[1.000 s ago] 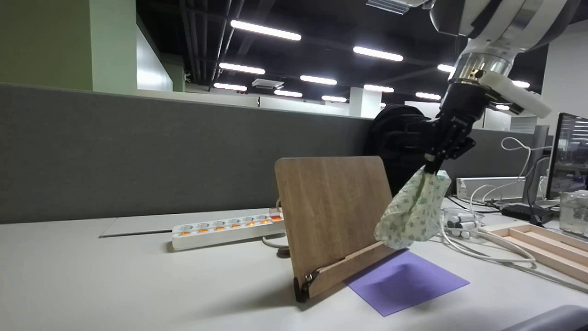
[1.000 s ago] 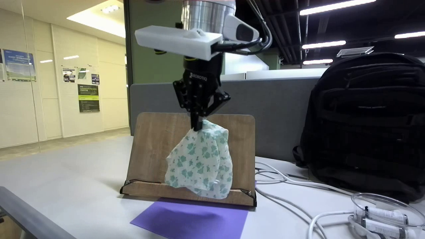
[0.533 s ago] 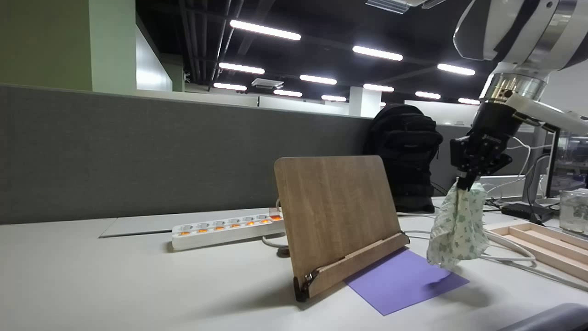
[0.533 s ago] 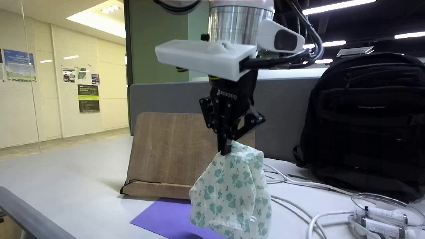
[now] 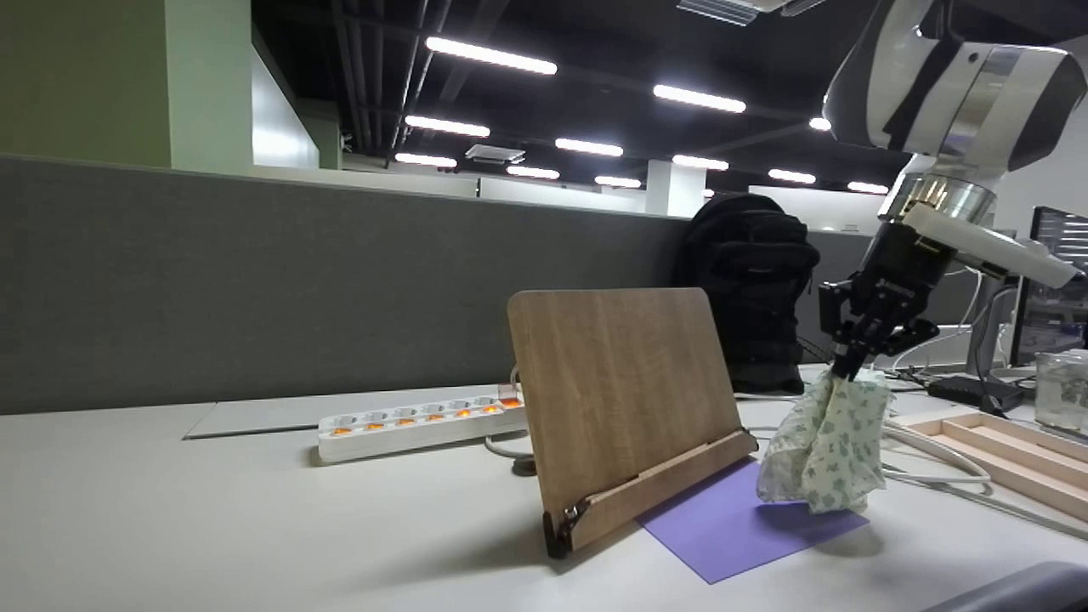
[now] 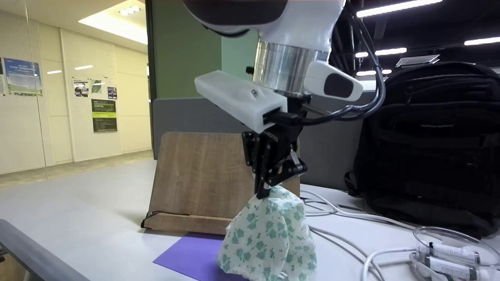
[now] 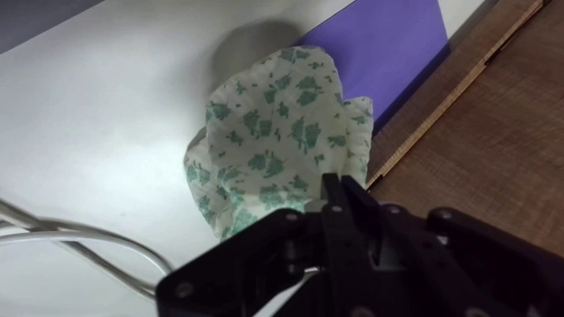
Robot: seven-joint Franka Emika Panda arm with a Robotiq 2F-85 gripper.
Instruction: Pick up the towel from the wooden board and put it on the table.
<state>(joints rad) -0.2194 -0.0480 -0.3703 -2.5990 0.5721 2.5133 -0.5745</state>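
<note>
The towel (image 5: 826,455), white with green print, hangs bunched from my gripper (image 5: 841,371) in front of the wooden board (image 5: 625,391). My gripper is shut on the towel's top, as also seen in an exterior view, where the fingertips (image 6: 262,192) pinch the cloth (image 6: 269,236). The towel's lower edge is low over the purple sheet and the table (image 5: 280,527); I cannot tell whether it touches. In the wrist view the towel (image 7: 277,127) spreads beyond the fingertips (image 7: 338,178), beside the board's ledge (image 7: 440,105). The board stands tilted and apart from the towel.
The flat purple sheet (image 5: 731,540) lies before the board. White cables (image 6: 343,238) and a clear round container (image 6: 453,253) lie to one side. A white power strip (image 5: 416,429), black backpack (image 5: 748,297), and wooden tray (image 5: 1011,459) stand around. A grey partition (image 5: 297,297) backs the table.
My gripper, with the towel, has moved away from the board and down over the past second. In the last half second it went lower and slightly back toward the board. The board has not moved.
</note>
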